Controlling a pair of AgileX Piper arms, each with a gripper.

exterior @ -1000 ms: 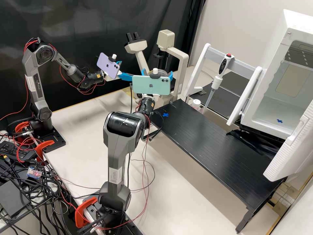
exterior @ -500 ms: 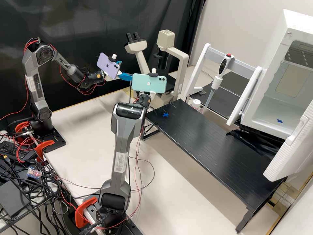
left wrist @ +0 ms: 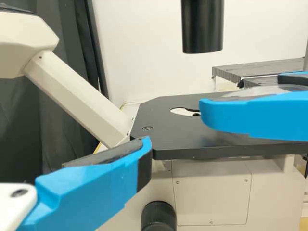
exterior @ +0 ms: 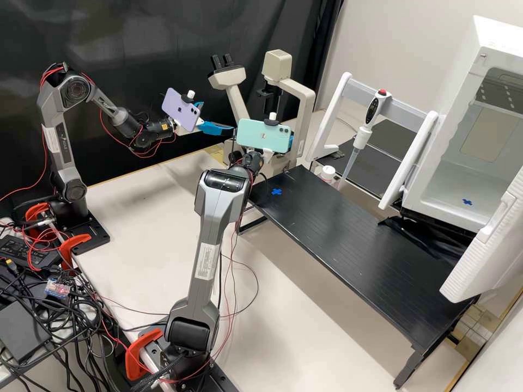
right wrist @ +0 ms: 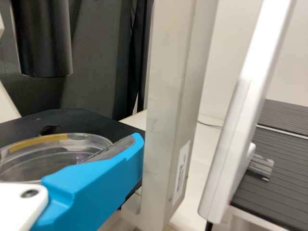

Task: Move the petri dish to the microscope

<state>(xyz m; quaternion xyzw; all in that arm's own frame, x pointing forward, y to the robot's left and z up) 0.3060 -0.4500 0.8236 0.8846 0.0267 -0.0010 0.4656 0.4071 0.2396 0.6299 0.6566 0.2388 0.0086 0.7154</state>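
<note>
Nearest my high camera, my right gripper (exterior: 267, 154) has the petri dish (right wrist: 53, 151) clamped between its fingers at the stage (left wrist: 192, 139) of the microscope (exterior: 306, 114). Farther off, my left gripper (exterior: 217, 117) hangs near the microscope's eyepiece side, fingers apart

The right wrist view's edge crops 1 petri dish (right wrist: 45, 156).
</note>
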